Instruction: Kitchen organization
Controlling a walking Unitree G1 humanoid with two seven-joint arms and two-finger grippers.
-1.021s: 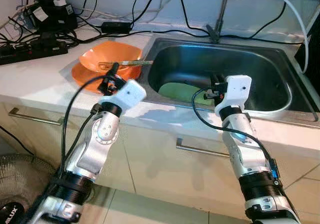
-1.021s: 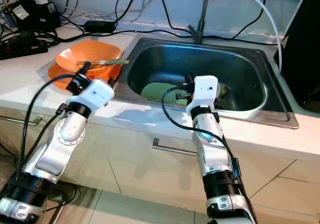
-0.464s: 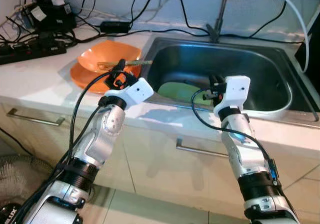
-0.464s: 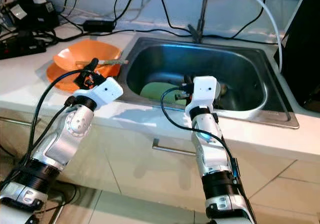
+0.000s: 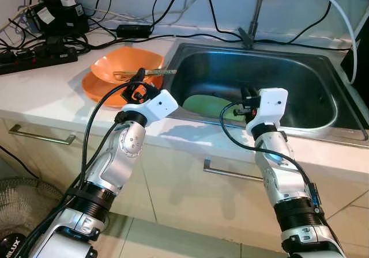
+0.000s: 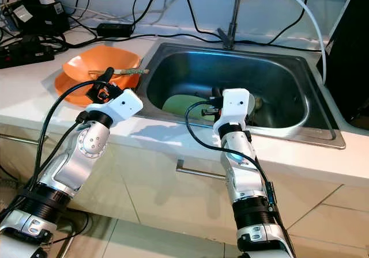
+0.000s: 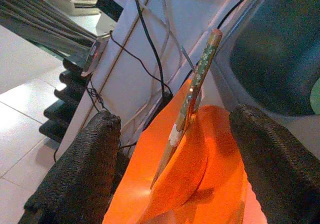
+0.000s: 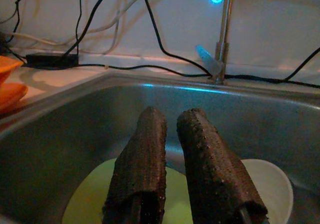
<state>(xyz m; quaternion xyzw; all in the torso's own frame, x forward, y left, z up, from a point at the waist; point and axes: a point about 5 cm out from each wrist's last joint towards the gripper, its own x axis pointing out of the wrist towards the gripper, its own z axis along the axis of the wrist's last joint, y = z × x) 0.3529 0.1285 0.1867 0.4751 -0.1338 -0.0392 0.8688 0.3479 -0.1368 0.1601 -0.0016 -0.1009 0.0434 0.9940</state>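
Two orange plastic bowls (image 5: 118, 69) are sitting stacked on the white countertop (image 5: 40, 91), just left of the stainless steel sink (image 5: 323, 122). One speckled chopstick-like utensil (image 7: 192, 91) is lying across the top bowl, its tip reaching toward the sink. Left gripper (image 5: 138, 80) is hovering just in front of the bowls, fingers (image 7: 90, 164) spread wide and holding nothing; since half a second ago it is barely moving, after swinging in from further left. Right gripper (image 8: 172, 159) is staying put over the sink, fingers nearly closed with a thin gap, empty. In the basin: one pale green plate (image 5: 210, 105), one white dish (image 8: 272, 184).
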